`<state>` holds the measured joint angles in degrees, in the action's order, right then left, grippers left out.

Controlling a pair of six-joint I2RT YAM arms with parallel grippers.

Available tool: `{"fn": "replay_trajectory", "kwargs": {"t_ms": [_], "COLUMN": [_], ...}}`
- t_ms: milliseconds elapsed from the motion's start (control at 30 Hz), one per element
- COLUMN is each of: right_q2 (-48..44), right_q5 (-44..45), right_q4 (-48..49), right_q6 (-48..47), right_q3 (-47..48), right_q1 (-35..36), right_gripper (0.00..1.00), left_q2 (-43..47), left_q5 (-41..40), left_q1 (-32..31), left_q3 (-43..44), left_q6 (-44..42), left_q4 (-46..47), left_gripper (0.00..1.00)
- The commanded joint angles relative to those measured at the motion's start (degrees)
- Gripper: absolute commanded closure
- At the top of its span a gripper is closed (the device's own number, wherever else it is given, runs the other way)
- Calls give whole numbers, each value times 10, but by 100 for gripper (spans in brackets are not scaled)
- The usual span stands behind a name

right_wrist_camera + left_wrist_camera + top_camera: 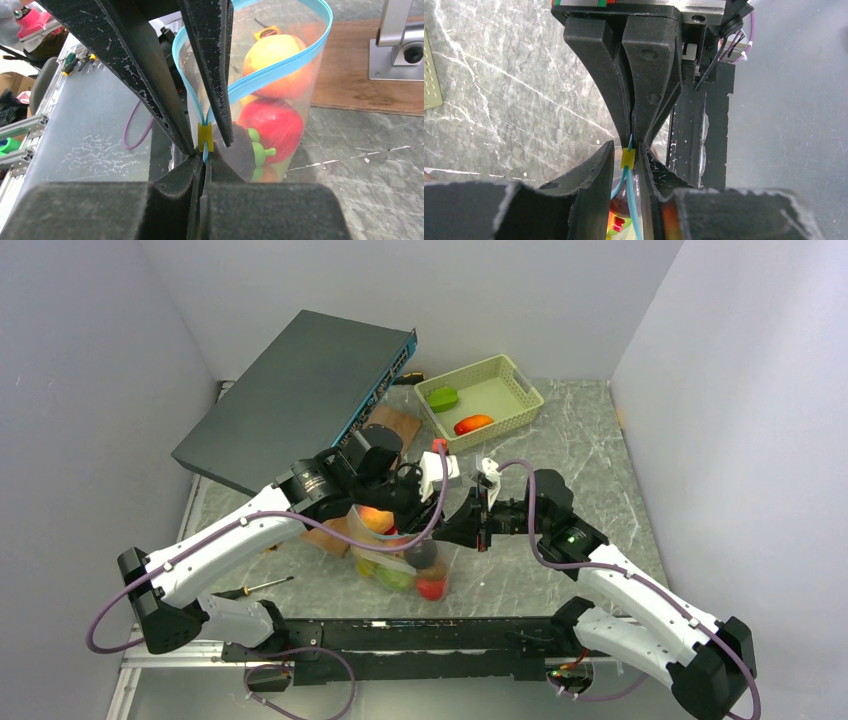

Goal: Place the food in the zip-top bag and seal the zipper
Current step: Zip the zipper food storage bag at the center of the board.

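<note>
Sealing is being attempted: the left hand (625,151), jaws narrow but apart, is being set astride the yellow slider (205,137) of the zipper (280,75), the zip-top bag (395,560) with the food (270,125) is being hung over the centre of the bench (600,460), the right hand (202,160) is being clenched on the zipper's end, and a slider pull toward 9 o'clock is being called for.

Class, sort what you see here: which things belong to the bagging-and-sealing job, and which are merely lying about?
Belongs to the job: zip-top bag, food inside it, zipper, yellow slider, left claw, right claw.

Lying about: dark grey box, wooden board, screwdriver, green piece and orange piece lying in the basket.
</note>
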<state>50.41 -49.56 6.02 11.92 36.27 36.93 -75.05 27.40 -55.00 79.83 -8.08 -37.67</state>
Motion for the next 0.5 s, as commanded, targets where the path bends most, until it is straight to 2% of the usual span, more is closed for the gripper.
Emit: {"fn": "replay_trajectory", "kwargs": {"t_ms": [0,233,367,467], "right_q2": [-14,-11,-12,-10], "right_q5": [-4,-5,-5,-6], "right_q4": [22,24,24,26], "right_q6": [-12,-10,-10,-9], "right_q3": [28,28,28,28], "right_q1": [-1,-1,-1,-1], "right_gripper": [100,100,100,100], "left_q2": [14,17,14,15], "left_q5": [15,8,11,5], "left_q1": [-2,-2,-2,-2], "left_q3": [3,-2,-6,-9], "left_q6": [-8,-6,-8,-8], "left_q4": [-4,5,1,5], "left_gripper": [69,74,72,77]}}
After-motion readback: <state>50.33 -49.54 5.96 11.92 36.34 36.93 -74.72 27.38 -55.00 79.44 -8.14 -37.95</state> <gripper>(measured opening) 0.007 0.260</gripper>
